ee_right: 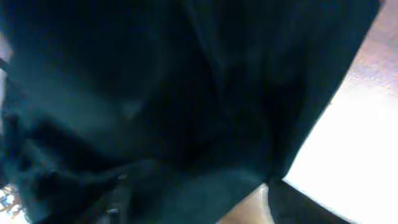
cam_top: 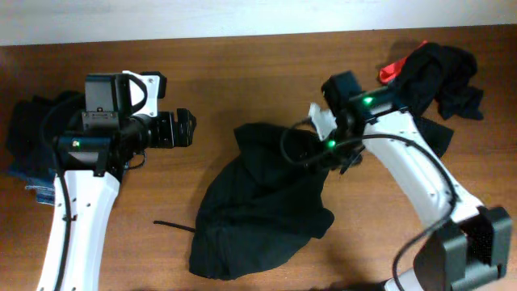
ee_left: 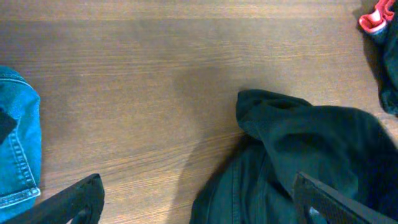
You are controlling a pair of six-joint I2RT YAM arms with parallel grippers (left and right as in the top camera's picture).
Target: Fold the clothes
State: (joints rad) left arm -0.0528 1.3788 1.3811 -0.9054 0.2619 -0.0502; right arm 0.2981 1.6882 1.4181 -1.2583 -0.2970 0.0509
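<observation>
Garment (cam_top: pixel 258 212), black, crumpled; left hand (cam_top: pixel 188 129) spread; right hand (cam_top: pixel 321 158) in fabric, grip unclear.

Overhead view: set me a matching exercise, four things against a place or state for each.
Things:
1. large black garment
2. jeans
3. red-edged garment
4. left gripper

Places or states:
A. at the left edge of the view, blue
B. jaws wide apart, holding nothing
C. crumpled at the centre of the view
D. heaped at the upper right of the view

Pairs: 1-C, 2-A, 3-D, 4-B
</observation>
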